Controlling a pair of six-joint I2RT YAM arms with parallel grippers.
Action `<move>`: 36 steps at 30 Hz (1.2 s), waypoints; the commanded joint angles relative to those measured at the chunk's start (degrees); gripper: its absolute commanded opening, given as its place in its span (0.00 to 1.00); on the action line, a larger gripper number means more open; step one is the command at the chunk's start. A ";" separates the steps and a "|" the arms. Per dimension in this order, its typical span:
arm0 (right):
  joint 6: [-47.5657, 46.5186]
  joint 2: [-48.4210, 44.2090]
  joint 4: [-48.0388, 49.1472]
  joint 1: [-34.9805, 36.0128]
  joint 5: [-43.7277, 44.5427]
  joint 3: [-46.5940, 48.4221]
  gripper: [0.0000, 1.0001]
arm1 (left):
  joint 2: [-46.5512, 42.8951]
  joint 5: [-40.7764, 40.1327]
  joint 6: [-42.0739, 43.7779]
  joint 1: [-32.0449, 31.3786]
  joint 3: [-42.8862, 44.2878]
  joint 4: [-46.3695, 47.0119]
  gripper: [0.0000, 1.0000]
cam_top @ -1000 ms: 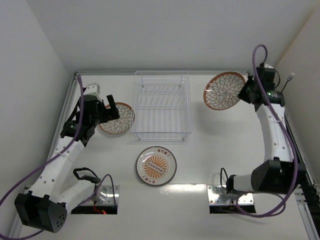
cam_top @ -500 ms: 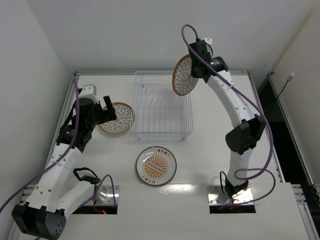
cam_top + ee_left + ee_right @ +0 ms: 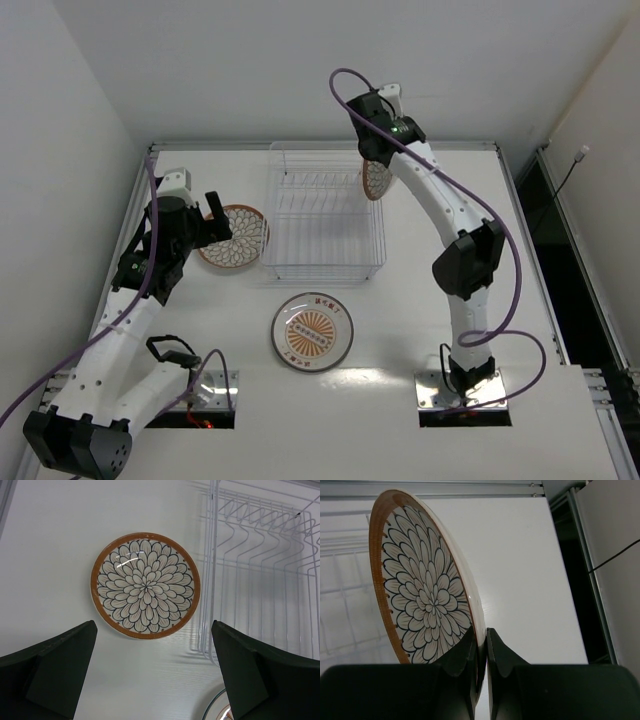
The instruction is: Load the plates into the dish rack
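"So, which plate are you on?"

"One of the petal-pattern ones. I'll call it the carried plate. It stands on edge at the far right corner of the dish rack, right at the basket's right wall. My right gripper is pinched tight on its rim, one finger on each face."

"Is it in a slot?"

"I can't tell from above. The wrist view shows the patterned face turned toward the rack wires, but not where the bottom edge sits. I'd judge this as the insertion step for the first plate, since I see none standing in the prongs."

"What does the next move need?"

"Line the bottom edge up between two prongs, lower it straight, and release only once the wires bear the weight. If it goes down skewed it could ride on a prong or tip against the wall."

"And the other arm?"

"My left gripper hangs above the second petal plate, jaws spread wide and holding nothing. That plate lies flat on the table just left of the rack. The sunburst plate lies flat too, just in front of the rack, with neither arm near it."
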 commanded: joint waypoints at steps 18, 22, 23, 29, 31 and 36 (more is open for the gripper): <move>-7.91 4.38 10.53 5.31 16.83 4.59 0.00 | -0.32 -0.42 -0.22 -0.09 0.80 0.52 1.00; -10.02 6.13 11.67 6.54 20.08 4.59 0.00 | -0.84 -0.95 -0.22 -0.09 0.80 -0.01 1.00; -10.02 6.14 11.67 6.55 20.70 4.59 0.00 | -0.84 -0.95 -0.22 -0.09 0.80 -0.01 1.00; -15.03 8.85 14.84 9.00 26.32 4.59 0.00 | -0.84 -0.95 -0.22 -0.09 0.80 -0.01 1.00; -15.64 9.65 15.63 9.63 27.55 4.59 0.00 | -0.84 -0.95 -0.22 -0.09 0.80 -0.01 1.00; -15.65 12.28 16.15 11.99 28.70 4.59 0.02 | -0.84 -0.95 -0.22 -0.09 0.80 -0.01 1.00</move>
